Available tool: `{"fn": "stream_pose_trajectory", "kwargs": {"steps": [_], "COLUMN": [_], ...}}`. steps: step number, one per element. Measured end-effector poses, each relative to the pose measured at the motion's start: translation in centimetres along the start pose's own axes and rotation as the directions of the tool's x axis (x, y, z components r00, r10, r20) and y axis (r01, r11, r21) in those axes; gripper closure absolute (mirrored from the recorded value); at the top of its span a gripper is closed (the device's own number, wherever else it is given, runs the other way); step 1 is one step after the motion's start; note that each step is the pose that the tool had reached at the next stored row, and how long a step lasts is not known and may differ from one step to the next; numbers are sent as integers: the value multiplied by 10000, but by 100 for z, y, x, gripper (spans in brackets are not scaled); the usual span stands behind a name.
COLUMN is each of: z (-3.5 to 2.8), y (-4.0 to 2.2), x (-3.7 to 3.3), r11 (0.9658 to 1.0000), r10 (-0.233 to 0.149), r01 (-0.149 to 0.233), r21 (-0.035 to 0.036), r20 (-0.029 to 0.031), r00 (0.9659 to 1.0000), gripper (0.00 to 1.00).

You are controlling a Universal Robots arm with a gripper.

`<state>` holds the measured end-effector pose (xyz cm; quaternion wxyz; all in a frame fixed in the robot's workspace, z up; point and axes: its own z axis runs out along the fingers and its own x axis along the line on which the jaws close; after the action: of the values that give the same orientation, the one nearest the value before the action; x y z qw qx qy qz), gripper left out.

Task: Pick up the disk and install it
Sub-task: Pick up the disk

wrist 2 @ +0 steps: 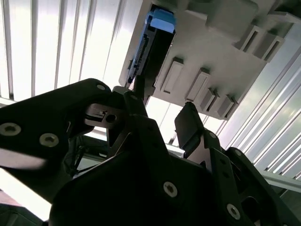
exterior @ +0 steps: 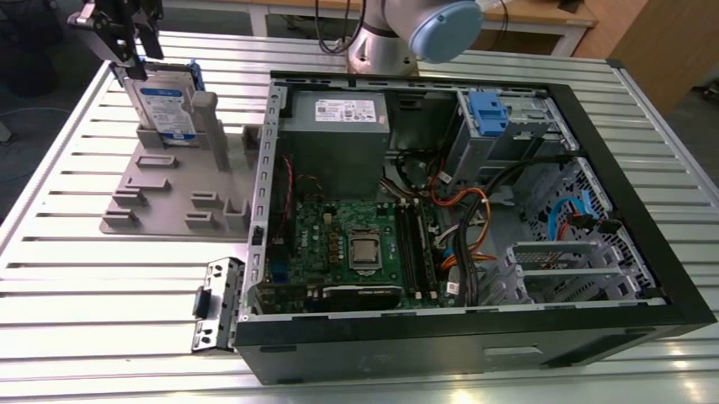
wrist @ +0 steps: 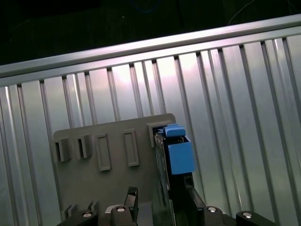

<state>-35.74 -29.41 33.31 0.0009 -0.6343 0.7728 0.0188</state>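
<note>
Hangs over the grey holder (exterior: 157,202) as one claw (exterior: 133,61), two fingers (wrist: 132,202) spread apart, gripping nothing. Straddles the top edge of the one disk (exterior: 168,105), upright in a slot of that holder, blue rail (wrist: 180,155) uppermost. Rests, holder and all, on one slatted bench (exterior: 101,278), just beside one open computer case (exterior: 472,332).
</note>
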Motion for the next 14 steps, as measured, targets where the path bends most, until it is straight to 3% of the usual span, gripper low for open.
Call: {"fn": "stream_pose_trajectory", "kwargs": {"steps": [8,14], "z": [12,43], "y": [90,98], "x": [-124,-126], "r11": [9999,9952], "r10": [-114,-983], "r01": [114,983], "r21": [-1,-26], "r20": [-2,-26], "r00": [9999,9952], "gripper": [47,47]}}
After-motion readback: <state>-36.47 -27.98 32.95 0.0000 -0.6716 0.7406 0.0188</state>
